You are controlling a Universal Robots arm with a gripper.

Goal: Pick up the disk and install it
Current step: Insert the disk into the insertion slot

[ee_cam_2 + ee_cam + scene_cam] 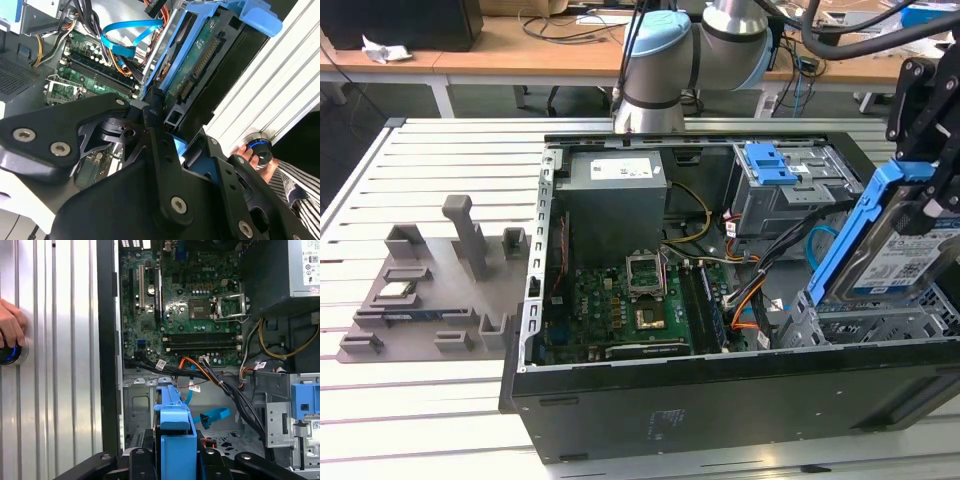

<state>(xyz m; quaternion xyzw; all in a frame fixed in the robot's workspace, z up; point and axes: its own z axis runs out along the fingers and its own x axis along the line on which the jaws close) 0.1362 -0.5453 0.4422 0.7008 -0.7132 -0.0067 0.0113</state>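
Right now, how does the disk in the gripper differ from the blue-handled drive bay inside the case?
The disk is held tilted on edge above the case by the gripper; the drive bay sits fixed inside. The disk's frame is blue all round; the bay is grey metal with a blue handle. Both carry blue plastic.

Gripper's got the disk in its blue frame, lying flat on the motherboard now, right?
Not flat on the motherboard. The exterior view shows the gripper holding the disk tilted on edge above the case's drive cage, clear of the motherboard.
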